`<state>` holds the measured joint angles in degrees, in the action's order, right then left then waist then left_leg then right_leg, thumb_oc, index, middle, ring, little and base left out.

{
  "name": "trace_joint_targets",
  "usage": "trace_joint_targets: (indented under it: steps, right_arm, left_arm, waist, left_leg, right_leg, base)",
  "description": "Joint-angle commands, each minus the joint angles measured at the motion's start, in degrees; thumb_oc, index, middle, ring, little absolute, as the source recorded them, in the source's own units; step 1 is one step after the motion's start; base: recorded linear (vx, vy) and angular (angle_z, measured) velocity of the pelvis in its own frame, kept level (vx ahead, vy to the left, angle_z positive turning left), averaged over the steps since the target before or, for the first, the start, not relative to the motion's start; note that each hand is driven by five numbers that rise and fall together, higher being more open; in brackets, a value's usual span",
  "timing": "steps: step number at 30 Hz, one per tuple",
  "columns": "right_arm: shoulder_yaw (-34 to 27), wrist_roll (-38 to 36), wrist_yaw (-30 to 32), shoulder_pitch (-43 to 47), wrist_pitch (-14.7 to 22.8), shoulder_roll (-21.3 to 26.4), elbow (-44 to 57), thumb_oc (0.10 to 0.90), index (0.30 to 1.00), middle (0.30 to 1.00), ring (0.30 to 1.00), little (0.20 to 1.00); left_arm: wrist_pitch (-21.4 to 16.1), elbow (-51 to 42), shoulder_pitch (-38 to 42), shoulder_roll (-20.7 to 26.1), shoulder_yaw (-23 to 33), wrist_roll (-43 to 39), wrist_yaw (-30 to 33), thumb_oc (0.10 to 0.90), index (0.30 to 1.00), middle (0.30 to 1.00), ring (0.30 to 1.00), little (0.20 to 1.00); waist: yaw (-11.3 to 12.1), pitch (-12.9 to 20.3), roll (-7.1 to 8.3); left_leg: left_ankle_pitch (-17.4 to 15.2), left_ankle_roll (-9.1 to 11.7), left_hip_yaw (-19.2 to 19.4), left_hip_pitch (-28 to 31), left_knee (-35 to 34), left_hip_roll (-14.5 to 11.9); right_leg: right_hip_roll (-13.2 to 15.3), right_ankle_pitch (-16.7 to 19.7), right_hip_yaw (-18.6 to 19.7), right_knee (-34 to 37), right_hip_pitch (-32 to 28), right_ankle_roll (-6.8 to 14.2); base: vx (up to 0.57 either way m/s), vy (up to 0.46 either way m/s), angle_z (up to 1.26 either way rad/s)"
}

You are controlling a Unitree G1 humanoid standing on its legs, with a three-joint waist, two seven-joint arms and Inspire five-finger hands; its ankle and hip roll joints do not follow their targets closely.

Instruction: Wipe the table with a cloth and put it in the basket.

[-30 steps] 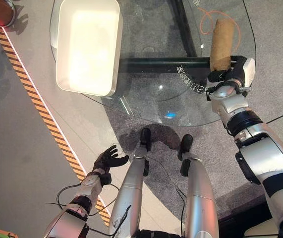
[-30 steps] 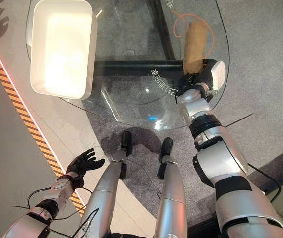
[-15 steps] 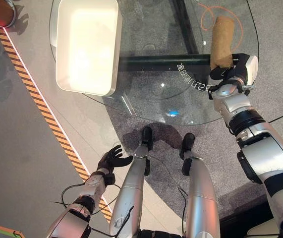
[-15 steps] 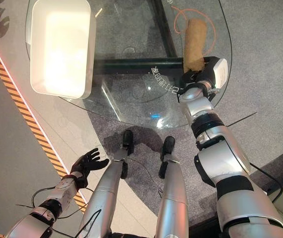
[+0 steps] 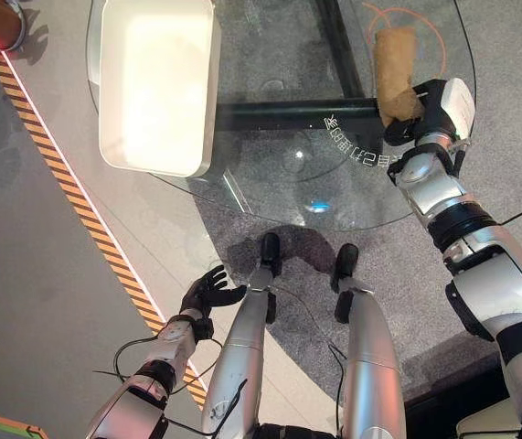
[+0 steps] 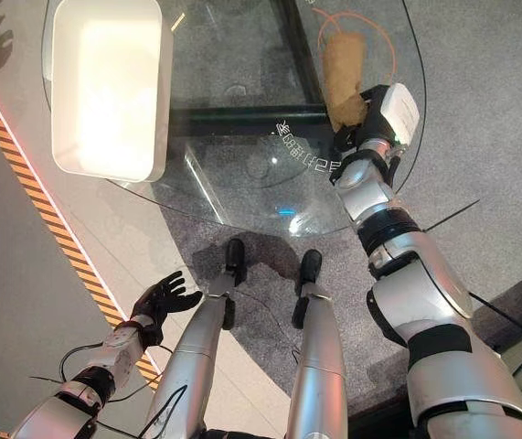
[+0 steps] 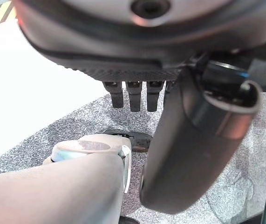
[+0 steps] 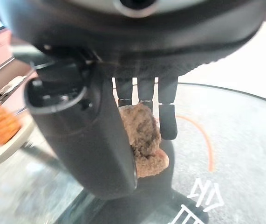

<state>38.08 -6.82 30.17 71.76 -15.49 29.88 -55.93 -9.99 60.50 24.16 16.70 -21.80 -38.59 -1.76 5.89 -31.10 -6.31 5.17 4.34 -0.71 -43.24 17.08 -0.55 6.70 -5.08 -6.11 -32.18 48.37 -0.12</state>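
- The right hand (image 5: 422, 102) sits at the right edge of the round glass table (image 5: 279, 174), fingers curled round the near end of a brown cloth (image 5: 394, 59). The wrist view shows the same thing, a fuzzy brown wad (image 8: 143, 135) pinched between fingers and thumb.
- The rest of the cloth stretches away from the hand toward the far side, lying flat-ish on the glass over an orange ring marking (image 6: 381, 37).
- The left hand (image 5: 207, 292) hangs low on the near left, well off the table, fingers spread loose and holding nothing.
- What could go sideways, I reckon: only the end of the cloth is pinched, so a quick swipe could pull it loose or bunch it up instead of wiping. It's also working right by the rim, so the cloth could slide off the edge.
- The white rectangular basket (image 5: 155, 82) sits on the far left of the table, well apart from the cloth, overhanging the edge a bit.
- Getting there means crossing the whole tabletop. I can't see anything sitting on the glass in between, just a dark bar (image 5: 288, 113) of the frame underneath and some white lettering (image 5: 359, 150).
- A yellow-black striped line (image 5: 78, 197) runs along the floor on the left.
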Motion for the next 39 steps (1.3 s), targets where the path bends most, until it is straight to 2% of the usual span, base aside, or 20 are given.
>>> trace_joint_targets:
  steps: [1, 16, 28, 33, 39]
  right_arm:
    - [5.8, 6.47, -5.78, 4.37, 6.1, -2.26, 10.32, 0.1, 0.3, 0.3, 0.3, 0.2]
    - [11.02, 11.33, -16.66, -1.58, 9.31, -7.09, 21.27, 0.1, 0.3, 0.3, 0.3, 0.2]
    - [13.86, 12.87, -22.68, -4.13, 10.97, -8.15, 21.7, 0.1, 0.3, 0.3, 0.3, 0.2]
    - [14.37, 13.81, -22.47, -4.79, 10.47, -8.12, 22.37, 0.1, 0.3, 0.3, 0.3, 0.2]
    - [13.75, 13.75, -17.86, -4.22, 9.32, -7.48, 20.78, 0.1, 0.3, 0.3, 0.3, 0.2]
  left_arm:
    - [-0.2, -1.09, -2.85, -0.23, -0.08, -0.7, 0.56, 0.8, 0.9, 0.9, 0.9, 0.9]
    - [0.36, -2.05, -2.63, -0.73, 0.71, 0.3, 1.23, 0.8, 0.9, 0.9, 0.9, 0.9]
    - [0.72, -1.68, -1.52, -1.17, 0.52, 0.4, 1.76, 0.8, 0.9, 0.9, 0.9, 0.9]
    - [0.92, -1.55, -1.2, -1.03, 0.48, 0.38, 1.67, 0.8, 0.9, 0.9, 0.9, 0.9]
    - [1.21, -1.43, -0.66, -0.92, -0.05, -0.32, 1.87, 0.8, 0.9, 0.9, 0.9, 0.9]
  waist:
    - [0.93, 1.31, -2.8]
    - [0.71, 1.31, -2.35]
    - [0.43, 1.31, -2.23]
    - [0.3, 1.31, -2.11]
    - [0.26, 1.31, -2.29]
  left_leg:
    - [-4.26, -2.63, 2.1, -0.43, 4.08, 4.32]
    - [-3.72, -2.51, 2.08, -0.31, 3.21, 4.7]
    - [-3.48, -2.3, 2.47, -0.22, 2.85, 4.56]
    - [-3.32, -2.15, 2.64, 0.0, 2.59, 4.48]
    - [-3.19, -2.2, 2.71, 0.17, 2.46, 4.46]
  right_leg:
    - [-1.34, 0.86, -3.89, 4.33, -1.03, 0.13]
    - [-1.53, 1.23, -3.79, 5.48, -1.09, 0.31]
    - [-1.21, 1.41, -4.0, 5.88, -1.13, 0.54]
    - [-1.07, 1.59, -4.09, 6.17, -1.32, 0.67]
    - [-0.98, 1.79, -4.15, 6.06, -1.27, 0.74]
  base:
    - [0.0, 0.0, 0.0]
    - [0.0, -0.003, 0.03]
    - [0.0, 0.0, 0.0]
    - [0.0, 0.0, 0.0]
    - [0.0, 0.0, 0.0]
